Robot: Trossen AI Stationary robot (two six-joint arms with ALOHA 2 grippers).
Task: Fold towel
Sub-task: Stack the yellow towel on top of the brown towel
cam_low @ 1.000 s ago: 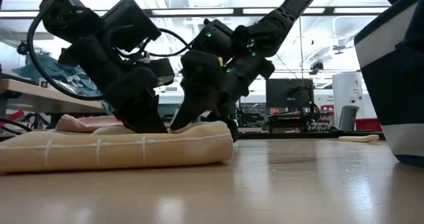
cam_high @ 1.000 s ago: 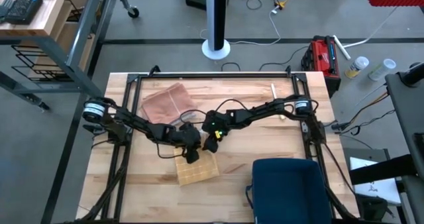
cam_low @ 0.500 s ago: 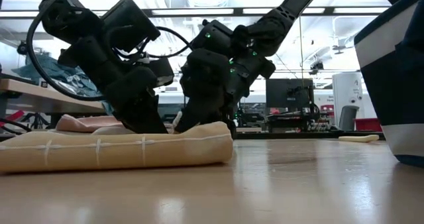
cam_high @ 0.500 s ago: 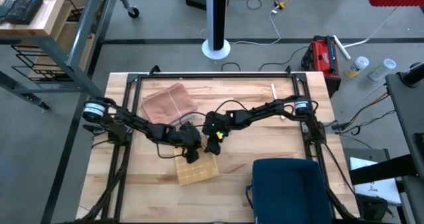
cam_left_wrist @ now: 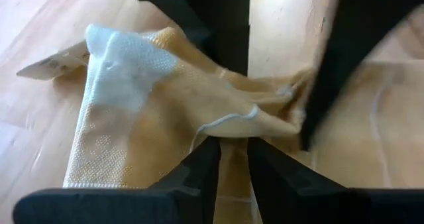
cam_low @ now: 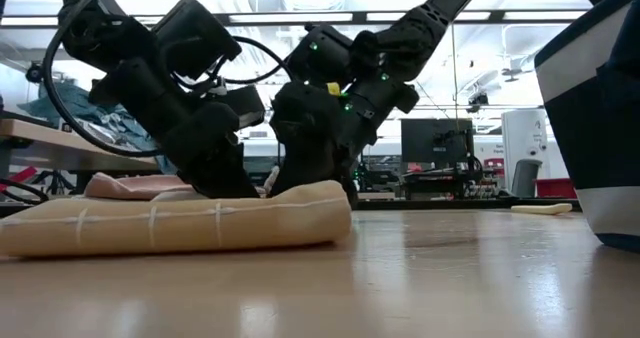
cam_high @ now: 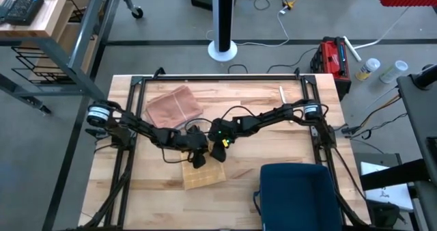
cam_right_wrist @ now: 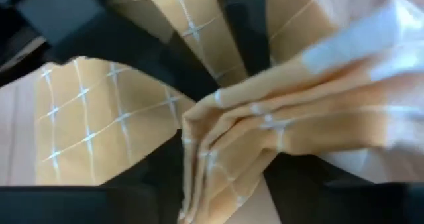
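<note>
A yellow checked towel (cam_high: pixel 203 176) lies folded flat on the wooden table near its middle; in the low view the towel (cam_low: pixel 180 223) is a thick flat stack. Both grippers meet at its far edge. My left gripper (cam_high: pixel 199 160) slants down onto the far edge on the left and is shut on cloth. Close beside it on the right, my right gripper (cam_high: pixel 220 152) slants down with a bunch of cloth between its fingers. The left wrist view shows the towel (cam_left_wrist: pixel 132 118) with a white label patch. My left gripper (cam_left_wrist: pixel 232 164) pinches a gathered bit of the towel's far edge (cam_left_wrist: pixel 233 128) between its two fingers, slanting down from the table's left. The cloth rises in a small peak at the fingers; the rest lies on the table. My right gripper (cam_right_wrist: pixel 222 184) has a fold of several layers at the towel's far edge (cam_right_wrist: pixel 222 151) between its two fingers, slanting down from the table's right. The layers bunch up between the fingers, and the rest of the towel stays on the table.
A pink-brown cloth (cam_high: pixel 174 106) lies at the far left of the table. A dark blue bin (cam_high: pixel 297 197) stands at the near right. A small pale stick (cam_high: pixel 281 93) lies at the far right. Bare wood lies near the front left.
My right gripper has closed its fingers onto the towel's far edge and rolled a little at the wrist, staying in place. My left gripper has kept its hold. The towel's far edge has bunched up slightly; the rest has stayed flat.
</note>
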